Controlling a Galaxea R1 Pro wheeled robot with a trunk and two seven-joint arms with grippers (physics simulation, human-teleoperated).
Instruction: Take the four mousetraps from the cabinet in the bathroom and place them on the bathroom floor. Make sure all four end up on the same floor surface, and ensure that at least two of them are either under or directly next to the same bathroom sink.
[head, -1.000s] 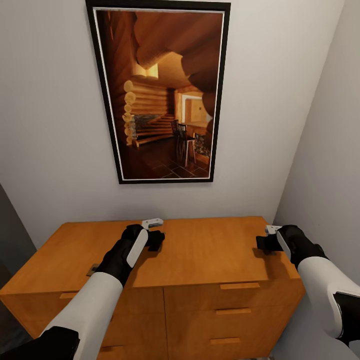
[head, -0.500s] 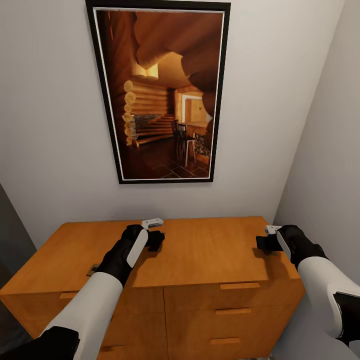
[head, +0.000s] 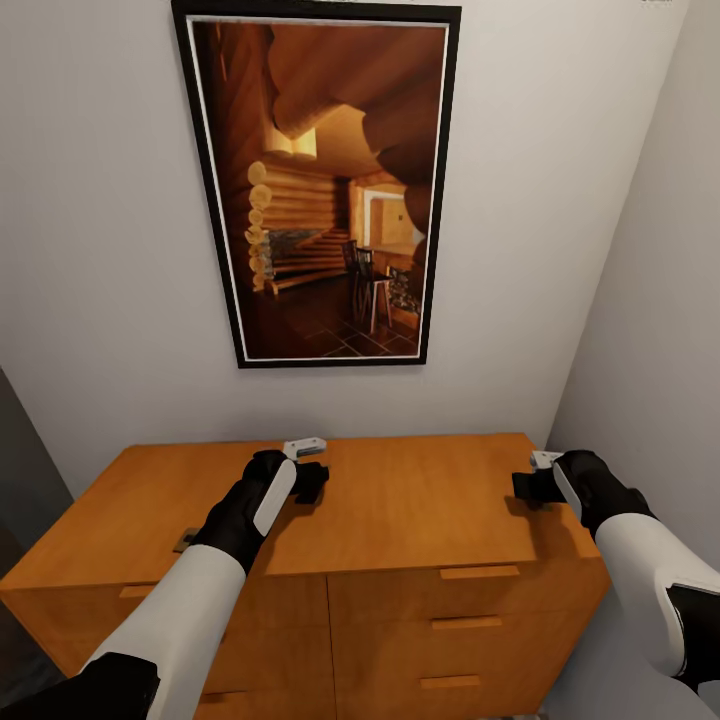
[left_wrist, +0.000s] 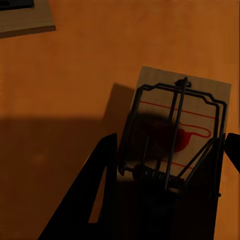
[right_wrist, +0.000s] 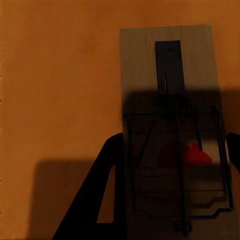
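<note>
Nothing has moved across the last second: both arms hang in the same spots over the cabinet (head: 400, 490), a low orange-brown chest standing below a framed picture (head: 320, 185) of a log-cabin room.

On the head view the left hand (head: 312, 478) is poised above the middle of the cabinet top and the right hand (head: 527, 487) above its right end. Each wrist camera looks straight down on a mousetrap held between the fingers, raised off the wood. The left hand (left_wrist: 170, 165) has its dark fingers closed on either side of one mousetrap (left_wrist: 180, 135), gripping it; the corner of another trap (left_wrist: 25, 17) lies well apart. The right hand (right_wrist: 172, 190) likewise straddles its own mousetrap (right_wrist: 172, 115), fingers closed on its edges, the trap gripped.

By the look of it, the pick-up step is in hand, with both traps gripped and lifted off the cabinet. Next, each hand would need to keep hold of its board for the carry to the bathroom floor by the sink.
</note>
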